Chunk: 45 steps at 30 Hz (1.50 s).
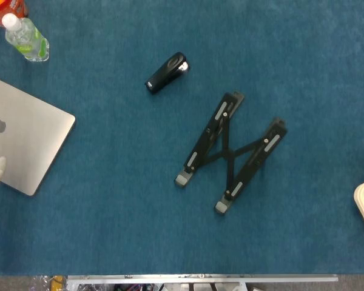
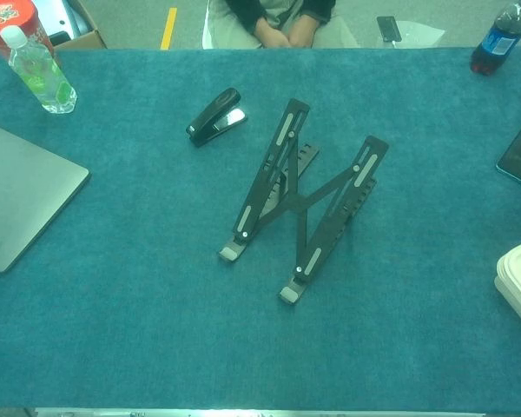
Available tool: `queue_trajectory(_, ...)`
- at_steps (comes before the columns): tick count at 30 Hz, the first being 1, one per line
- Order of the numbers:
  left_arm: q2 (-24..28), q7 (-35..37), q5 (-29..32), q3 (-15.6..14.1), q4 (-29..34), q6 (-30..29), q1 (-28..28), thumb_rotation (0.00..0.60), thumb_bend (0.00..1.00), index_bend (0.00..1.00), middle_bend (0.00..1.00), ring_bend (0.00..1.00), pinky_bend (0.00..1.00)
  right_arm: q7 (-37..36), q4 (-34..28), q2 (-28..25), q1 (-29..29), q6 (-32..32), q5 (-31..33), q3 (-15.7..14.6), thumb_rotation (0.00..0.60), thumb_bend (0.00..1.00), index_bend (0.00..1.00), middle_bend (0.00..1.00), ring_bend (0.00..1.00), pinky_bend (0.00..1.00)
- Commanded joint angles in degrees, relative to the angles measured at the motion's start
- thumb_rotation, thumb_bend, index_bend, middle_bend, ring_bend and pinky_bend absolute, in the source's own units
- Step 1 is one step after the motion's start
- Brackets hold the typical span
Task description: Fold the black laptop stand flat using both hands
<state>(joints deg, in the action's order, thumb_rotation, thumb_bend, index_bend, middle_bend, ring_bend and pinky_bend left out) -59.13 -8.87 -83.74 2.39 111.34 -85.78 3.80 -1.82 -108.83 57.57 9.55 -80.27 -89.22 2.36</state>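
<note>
Stand (image 2: 306, 205) is seen mid-desk (image 2: 139, 339), still propped open, its rails crossed and raised. Neither hand is fully in view; the left is open, but the right's state cannot be told, nor whether either is moving. Folding is judged not begun.

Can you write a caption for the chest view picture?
Open black laptop stand waits on the blue table near a stapler.

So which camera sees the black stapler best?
The chest view: the stapler shows its side there, with the silver part under the black top. The head view looks down on the stapler, so you mostly see its black top.
</note>
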Motion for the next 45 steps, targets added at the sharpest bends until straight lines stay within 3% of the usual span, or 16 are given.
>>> queue_trajectory(1, 0.0, 0.1, 0.1, 0.0, -0.2, 0.1, 0.0, 0.600, 0.29, 0.13, 0.03, 0.00, 0.00, 0.1, -0.1, 0.0, 0.0, 0.1, 0.0, 0.0, 0.600, 0.19, 0.00, 0.12, 0.00, 0.12)
queue_trajectory(28, -0.4, 1.2, -0.4, -0.4, -1.3, 3.5, 1.9, 0.600, 0.29, 0.13, 0.04, 0.00, 0.00, -4.7, -0.4, -0.2, 3.5, 5.5, -2.5, -0.5, 0.600, 0.19, 0.00, 0.12, 0.00, 0.12)
queue_trajectory(41, -0.4, 1.5, -1.4, -1.1, -1.6, 5.4, 3.0, 0.600, 0.29, 0.13, 0.04, 0.00, 0.00, -22.3, -0.8, 1.1, 9.9, 12.8, -4.6, -0.6, 0.600, 0.19, 0.00, 0.12, 0.00, 0.12)
queue_trajectory(45, -0.2, 1.5, -1.5, -1.4, -1.7, 5.7, 3.1, 0.600, 0.29, 0.13, 0.04, 0.00, 0.00, -33.6, -1.0, 1.9, 12.0, 15.9, -3.2, -0.7, 0.600, 0.19, 0.00, 0.08, 0.00, 0.12)
